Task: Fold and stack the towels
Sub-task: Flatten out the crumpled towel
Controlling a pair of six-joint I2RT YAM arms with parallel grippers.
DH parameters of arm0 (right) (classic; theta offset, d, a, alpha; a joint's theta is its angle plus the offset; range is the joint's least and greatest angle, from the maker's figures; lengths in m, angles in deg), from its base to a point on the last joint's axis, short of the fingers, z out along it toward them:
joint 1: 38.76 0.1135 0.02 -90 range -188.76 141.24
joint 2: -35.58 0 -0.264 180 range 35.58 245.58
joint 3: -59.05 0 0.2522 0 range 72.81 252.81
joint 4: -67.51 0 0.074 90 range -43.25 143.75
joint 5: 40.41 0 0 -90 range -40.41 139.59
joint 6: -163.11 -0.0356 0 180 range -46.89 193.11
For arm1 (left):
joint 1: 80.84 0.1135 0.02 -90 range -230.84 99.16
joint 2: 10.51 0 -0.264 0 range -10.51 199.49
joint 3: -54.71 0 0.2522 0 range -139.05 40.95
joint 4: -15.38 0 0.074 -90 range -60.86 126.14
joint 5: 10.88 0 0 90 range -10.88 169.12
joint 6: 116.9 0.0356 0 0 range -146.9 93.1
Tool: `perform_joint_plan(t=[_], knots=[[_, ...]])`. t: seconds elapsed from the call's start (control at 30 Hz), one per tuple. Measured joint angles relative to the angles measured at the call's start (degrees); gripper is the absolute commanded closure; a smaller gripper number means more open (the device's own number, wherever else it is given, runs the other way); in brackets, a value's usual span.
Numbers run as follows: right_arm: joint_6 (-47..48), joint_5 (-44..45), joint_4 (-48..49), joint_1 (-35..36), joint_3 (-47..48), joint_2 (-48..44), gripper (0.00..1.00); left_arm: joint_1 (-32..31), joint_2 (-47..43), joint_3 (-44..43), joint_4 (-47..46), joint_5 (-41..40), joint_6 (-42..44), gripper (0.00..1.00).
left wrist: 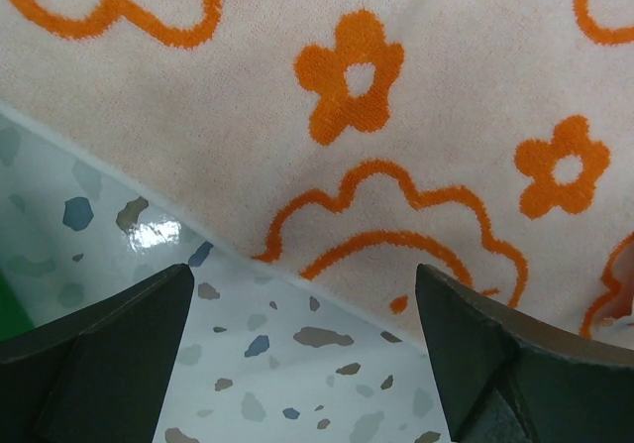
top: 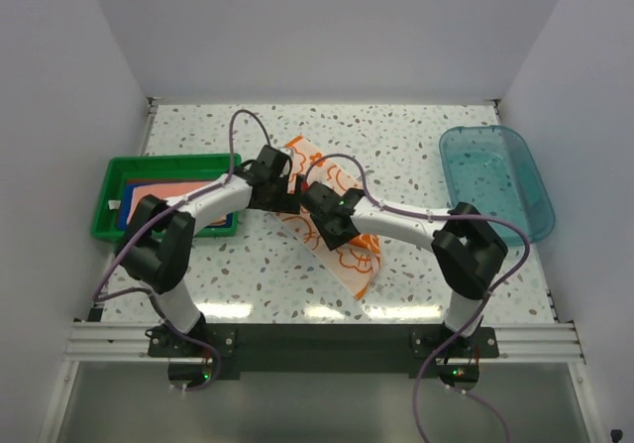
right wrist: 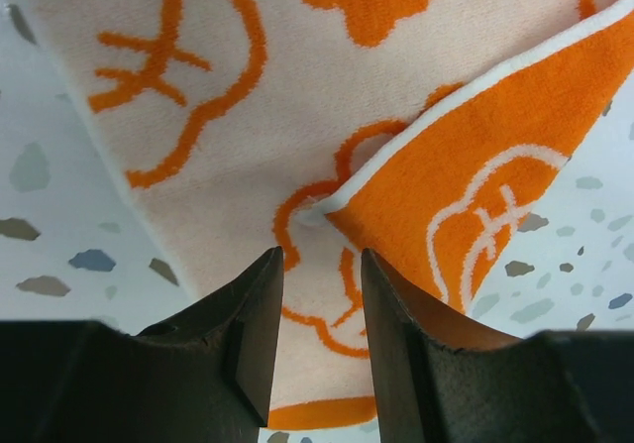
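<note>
Orange-flowered towel (right wrist: 198, 126), corner folded over, fingers (right wrist: 246, 349) slightly apart, speckled table (right wrist: 50, 255)

Top cam: left arm (top: 213, 200) and right arm (top: 396, 223) cover the mid of the orange towel (top: 357, 260) & both sets of fingertips. Left arm also hides pt of the stacked towels (top: 183, 187) in the green tray (top: 104, 205). Wrist cams: towel runs off-frame; I can't tell if right gripper (right wrist: 319, 257) pinches cloth.

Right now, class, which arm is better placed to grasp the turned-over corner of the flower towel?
Probably the right: the right gripper sits directly over the turned-over corner of the flower towel, jaws narrowed. The left gripper hangs wide open at the towel's edge, partly over the table.
</note>
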Motion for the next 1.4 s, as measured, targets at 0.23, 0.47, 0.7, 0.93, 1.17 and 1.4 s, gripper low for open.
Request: perform_joint_plan(t=[0.23, 0.47, 0.7, 0.93, 1.17, 1.4], knots=[[0.7, 2.9, 1.4, -2.3, -1.6, 0.6, 0.66, -0.4, 3.8, 0.0, -1.1, 0.0, 0.0, 0.00], [1.2, 3.1, 2.9, -4.2, -3.4, 1.0, 1.00, -0.6, 5.3, 0.0, -1.2, -0.7, 0.0, 0.00], [-0.7, 2.4, 3.6, -10.8, -10.4, -5.1, 1.00, -0.7, 5.6, 0.0, -1.6, -2.0, 0.0, 0.00], [-8.0, 4.8, 2.2, -25.6, -20.8, -25.5, 0.94, -0.7, 5.7, 0.0, -1.9, -3.2, 0.1, 0.00], [-14.0, 8.9, -2.4, -33.9, -26.3, -33.2, 0.54, -0.7, 5.8, 0.0, -2.0, -3.9, 0.2, 0.00], [-9.2, 6.4, -2.2, -33.9, -23.5, -34.2, 0.51, -0.7, 6.2, -0.6, -1.7, -4.1, 0.6, 0.00]])
